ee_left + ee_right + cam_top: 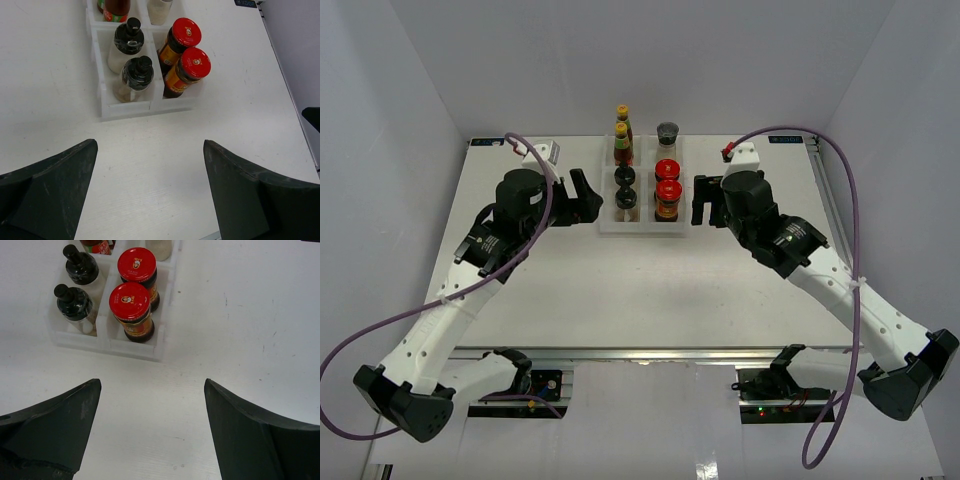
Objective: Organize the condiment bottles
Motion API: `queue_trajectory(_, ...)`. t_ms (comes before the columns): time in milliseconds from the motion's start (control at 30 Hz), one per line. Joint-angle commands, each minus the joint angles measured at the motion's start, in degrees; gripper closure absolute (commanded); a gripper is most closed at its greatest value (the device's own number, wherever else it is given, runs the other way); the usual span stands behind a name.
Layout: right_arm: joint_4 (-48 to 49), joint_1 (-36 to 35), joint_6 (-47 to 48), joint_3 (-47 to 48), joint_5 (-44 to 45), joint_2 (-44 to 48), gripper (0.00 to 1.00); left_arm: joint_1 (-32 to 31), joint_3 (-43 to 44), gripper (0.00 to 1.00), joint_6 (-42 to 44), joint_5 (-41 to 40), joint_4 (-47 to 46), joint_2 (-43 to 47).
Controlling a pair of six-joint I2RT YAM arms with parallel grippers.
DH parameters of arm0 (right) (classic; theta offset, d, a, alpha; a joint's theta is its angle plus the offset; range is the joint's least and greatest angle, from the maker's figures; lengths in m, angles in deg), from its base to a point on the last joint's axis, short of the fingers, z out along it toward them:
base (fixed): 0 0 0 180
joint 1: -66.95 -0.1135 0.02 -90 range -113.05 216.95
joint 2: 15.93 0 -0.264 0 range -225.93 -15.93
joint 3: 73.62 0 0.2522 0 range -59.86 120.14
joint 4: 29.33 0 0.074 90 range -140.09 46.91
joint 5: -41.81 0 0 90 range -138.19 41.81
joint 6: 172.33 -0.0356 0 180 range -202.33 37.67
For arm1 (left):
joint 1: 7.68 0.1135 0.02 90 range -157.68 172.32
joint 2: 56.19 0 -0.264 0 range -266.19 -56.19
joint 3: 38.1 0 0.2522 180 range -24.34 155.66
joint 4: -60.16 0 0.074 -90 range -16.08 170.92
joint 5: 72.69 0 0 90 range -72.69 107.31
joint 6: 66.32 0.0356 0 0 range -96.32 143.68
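All seven condiment bottles stand in the white divided tray (608,226). Two slim red sauce bottles (623,140) with yellow caps are at the back left, the grey-lidded shaker (667,134) at the back right. Two black-capped shakers (626,190) fill the front left compartment, also seen in the left wrist view (136,75). Two red-lidded amber jars (667,190) fill the front right, also in the right wrist view (131,307). My left gripper (585,196) is open and empty left of the tray. My right gripper (704,200) is open and empty right of it.
A small white block sits on top of my left gripper. A red and white part (742,152) sits on top of my right gripper. White walls close in the table on three sides.
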Motion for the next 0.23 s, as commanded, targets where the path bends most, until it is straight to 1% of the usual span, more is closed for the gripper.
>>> queue_trajectory(0, 4.0, 0.1, -1.3, -0.3, 1.0, 2.1, 0.1, 0.3, -0.5, 0.02, -0.4, -0.1, -1.4, 1.7)
queue_trajectory(200, 3.7, 0.1, -1.7, -0.2, 1.4, 2.4, 0.1, 0.3, -0.3, 0.02, -0.4, 0.1, -1.7, 1.8)
